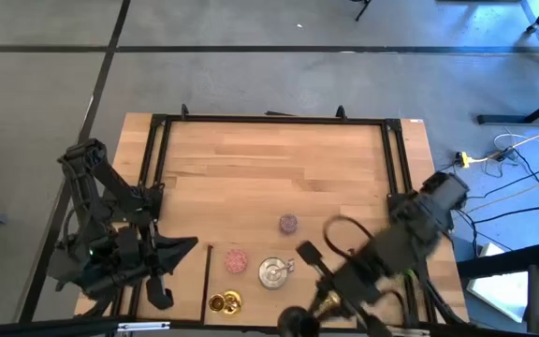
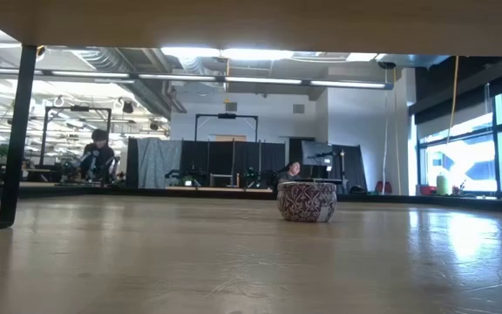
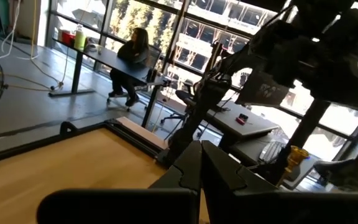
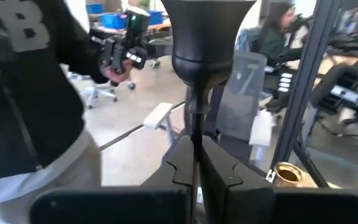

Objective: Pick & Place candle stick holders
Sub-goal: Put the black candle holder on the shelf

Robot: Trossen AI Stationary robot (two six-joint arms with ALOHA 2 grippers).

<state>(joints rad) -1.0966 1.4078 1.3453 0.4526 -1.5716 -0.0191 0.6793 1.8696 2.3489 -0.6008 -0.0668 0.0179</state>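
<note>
Seen from above, the wooden desk [image 1: 279, 168] fills the middle, with both arms low at its near edge. On the left side, the left tool [image 1: 162, 295] hangs over the desk, fingers pressed together on nothing. On the right side, the right tool [image 1: 309, 271] reaches in over the near edge, closed on the thin stem of the black candle holder [image 1: 296, 320], whose round cup shows at the picture's bottom rim. Near that tool a shiny silver holder [image 1: 273, 272] stands on the desk; a pink glittery holder [image 1: 237, 260] is just beside it to the left, a mauve glittery holder [image 1: 288, 223] sits apart farther up the desk, and small gold holders [image 1: 224, 301] sit near the bottom edge. One more gold holder [image 1: 326, 304] shows under the right arm.

Level across the desk, only the mauve holder [image 2: 307, 201] shows, resting upright on the wood with the room behind it.

Past the left wrist, that arm's fingers [image 3: 191, 171] meet with no gap, over bare desk; the right arm looms dark beyond, and a person sits at a far table.

Past the right wrist, the fingers [image 4: 182, 165] clamp the black holder's stem [image 4: 194, 134], its cup upright above them; a gold holder [image 4: 287, 174] lies close by, and a person in a dark top stands near.
</note>
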